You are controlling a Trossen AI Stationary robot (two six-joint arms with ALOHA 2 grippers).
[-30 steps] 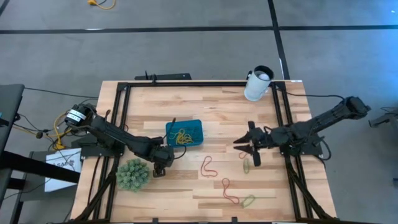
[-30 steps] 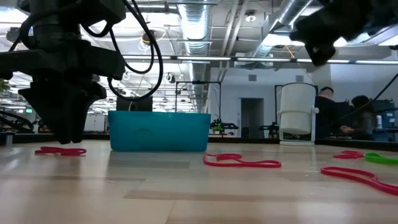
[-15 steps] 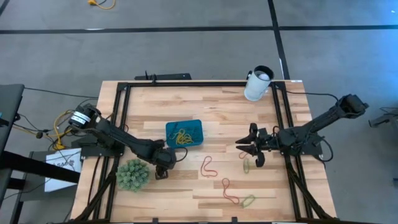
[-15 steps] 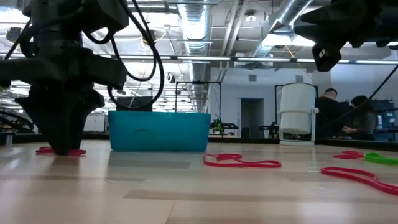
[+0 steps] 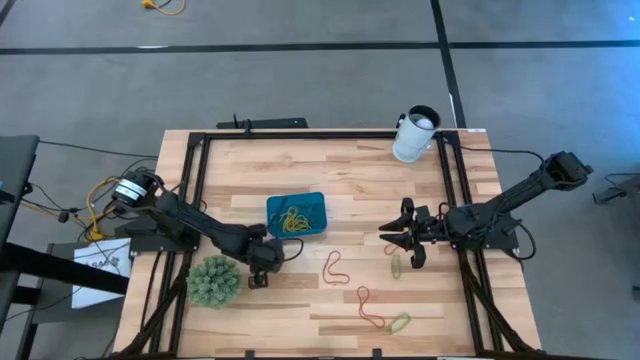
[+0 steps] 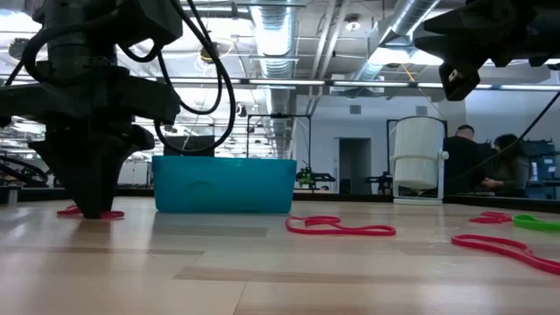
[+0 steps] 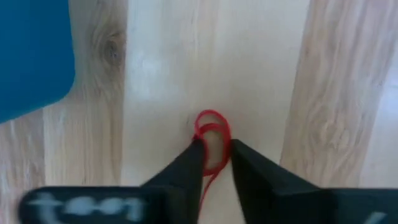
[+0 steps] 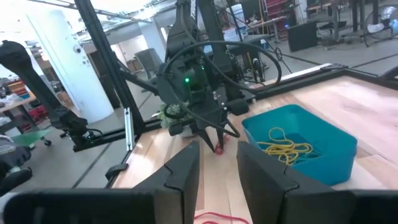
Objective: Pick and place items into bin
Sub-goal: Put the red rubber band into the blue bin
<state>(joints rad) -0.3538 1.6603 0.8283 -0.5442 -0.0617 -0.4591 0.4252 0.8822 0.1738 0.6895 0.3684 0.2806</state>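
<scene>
**Desk:** How much is in the bin (image 5: 296,214)?

**Photographer:** A tangle of yellow loops (image 8: 287,149) already lies inside. The left gripper (image 7: 216,154) is down on the table just beside the bin, fingers straddling a red loop (image 7: 212,129) but not visibly clamped on it.

**Desk:** And what is left?

**Photographer:** Several red and green loops (image 5: 370,308) lie loose on the boards (most near the right gripper (image 5: 407,243), which hangs above them, fingers apart). Well short of finished, I'd judge.
</scene>
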